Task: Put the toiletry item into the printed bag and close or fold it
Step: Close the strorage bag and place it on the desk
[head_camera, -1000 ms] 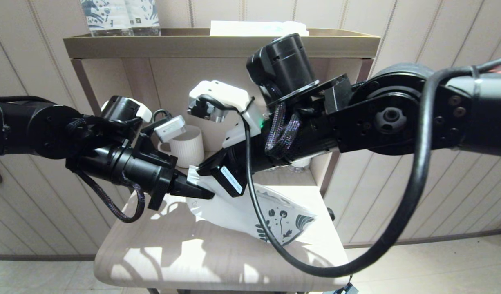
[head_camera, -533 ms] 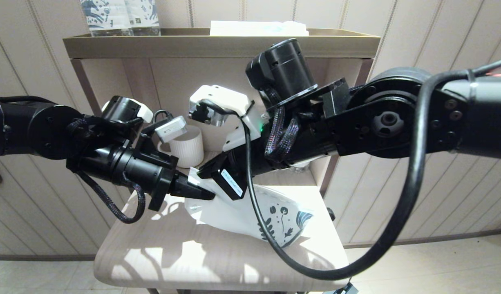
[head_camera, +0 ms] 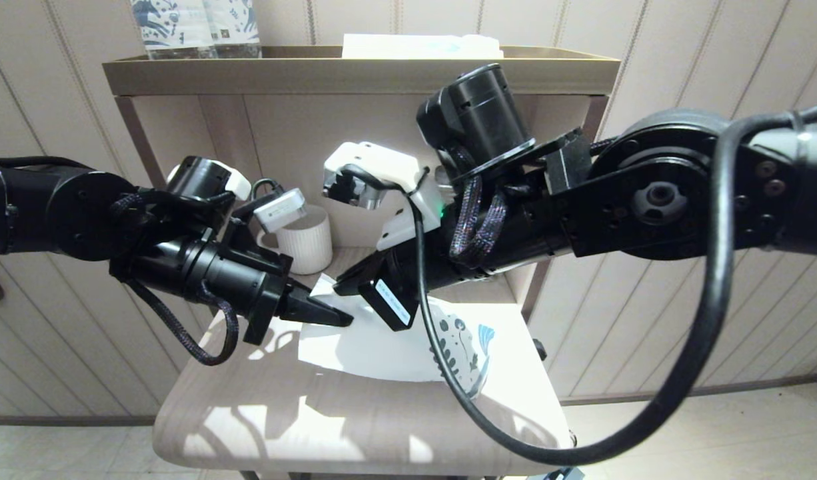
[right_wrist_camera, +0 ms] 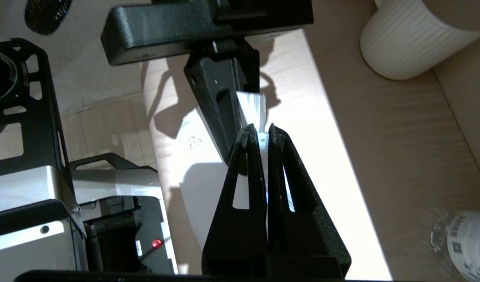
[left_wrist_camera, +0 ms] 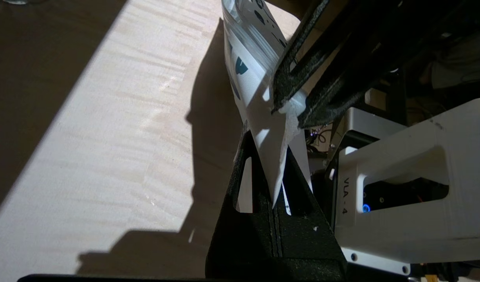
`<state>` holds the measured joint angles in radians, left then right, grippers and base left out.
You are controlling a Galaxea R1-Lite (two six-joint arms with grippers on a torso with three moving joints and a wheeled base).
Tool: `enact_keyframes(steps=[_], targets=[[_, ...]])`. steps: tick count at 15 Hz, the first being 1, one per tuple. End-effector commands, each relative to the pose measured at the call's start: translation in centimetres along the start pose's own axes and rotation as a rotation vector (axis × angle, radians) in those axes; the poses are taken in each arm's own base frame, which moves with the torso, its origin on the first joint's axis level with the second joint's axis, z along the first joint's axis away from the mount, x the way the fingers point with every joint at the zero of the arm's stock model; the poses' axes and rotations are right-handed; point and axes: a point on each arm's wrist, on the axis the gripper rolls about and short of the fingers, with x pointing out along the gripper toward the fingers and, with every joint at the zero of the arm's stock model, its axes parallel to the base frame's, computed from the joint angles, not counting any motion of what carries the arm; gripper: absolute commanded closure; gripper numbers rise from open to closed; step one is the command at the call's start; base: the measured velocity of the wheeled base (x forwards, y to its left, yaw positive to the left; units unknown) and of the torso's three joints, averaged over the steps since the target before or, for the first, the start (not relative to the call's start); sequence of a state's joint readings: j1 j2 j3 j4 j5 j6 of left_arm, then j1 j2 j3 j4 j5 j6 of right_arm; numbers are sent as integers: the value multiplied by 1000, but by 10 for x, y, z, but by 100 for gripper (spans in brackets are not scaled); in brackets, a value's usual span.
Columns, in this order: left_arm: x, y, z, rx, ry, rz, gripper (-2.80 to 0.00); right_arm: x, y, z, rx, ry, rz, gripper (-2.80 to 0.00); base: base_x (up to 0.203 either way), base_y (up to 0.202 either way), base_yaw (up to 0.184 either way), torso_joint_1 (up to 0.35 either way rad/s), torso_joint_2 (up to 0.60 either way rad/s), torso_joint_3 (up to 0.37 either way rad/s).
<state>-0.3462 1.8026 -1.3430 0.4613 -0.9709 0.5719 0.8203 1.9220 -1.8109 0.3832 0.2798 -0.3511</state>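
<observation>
The left gripper [head_camera: 338, 320] pinches the plain white end of the printed bag [head_camera: 382, 343] tight in its fingers. The right gripper [right_wrist_camera: 263, 135] pinches the same end, just beside it. The bag hangs tilted over the tabletop [head_camera: 282, 413]. A white mug [head_camera: 306, 240] stands behind.

toothbrush: didn't show anywhere, so no telling if it was inside the flat white crinkly pouch with the teal leaf print [head_camera: 382, 343] or not.
pouch top edge: mostly tucked behind the black right gripper [head_camera: 345, 288] in the head view.
blue-patterned upright packs [head_camera: 195, 27]: tops chopped off by the frame edge.
clear plastic bottle [right_wrist_camera: 465, 244]: only partly in shot, label too small to read.
</observation>
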Motion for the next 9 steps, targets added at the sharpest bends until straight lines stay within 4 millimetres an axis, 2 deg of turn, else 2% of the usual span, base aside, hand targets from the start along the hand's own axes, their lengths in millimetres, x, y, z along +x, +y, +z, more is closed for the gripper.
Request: enact_keyframes(steps=[1,9], targets=[[0,0,0,0,-1,-5,0,-9,-5,0,3,-5,-19,0,0,0,0,0,0,0],[-2,-3,0,22,-7,-8,0,-11,-8,-9,20,21,-23,0,0,0,0,0,0,0]])
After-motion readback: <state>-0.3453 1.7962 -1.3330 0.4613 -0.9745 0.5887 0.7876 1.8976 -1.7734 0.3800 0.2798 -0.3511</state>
